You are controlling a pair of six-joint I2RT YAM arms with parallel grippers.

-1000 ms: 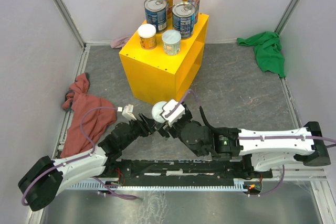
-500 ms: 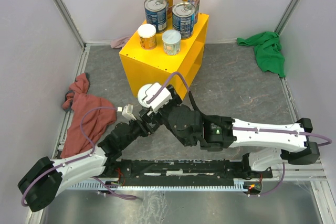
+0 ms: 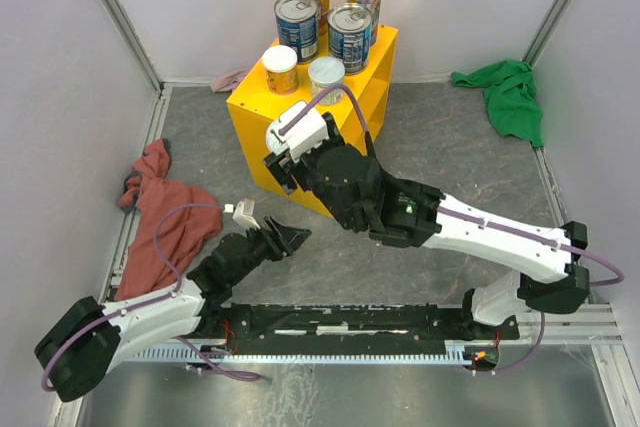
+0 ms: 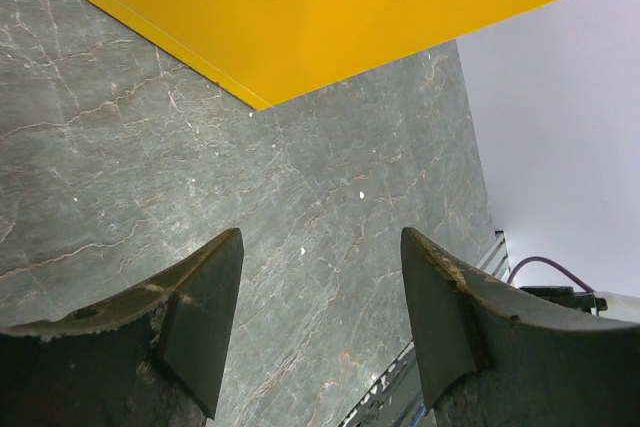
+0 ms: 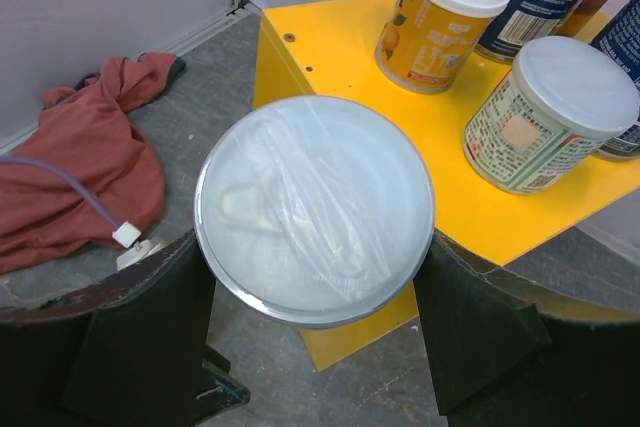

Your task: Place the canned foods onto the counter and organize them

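Placing step: last can [image 5: 315, 209] clamped in right gripper [image 3: 290, 162], hanging over the front corner of the counter [image 3: 378, 52], toward the far edge of the worktop [image 3: 450, 177]. Left gripper [image 4: 320, 247] released, empty, low by the near edge. Next, probably: shift further over the top and lower beside the short cans [image 5: 545, 112] without bumping them.

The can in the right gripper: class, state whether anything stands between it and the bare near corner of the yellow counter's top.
Nothing visible does. The can in the right gripper hangs at the counter top's near corner, which is bare; the orange-labelled can and the pale-labelled can stand further back.
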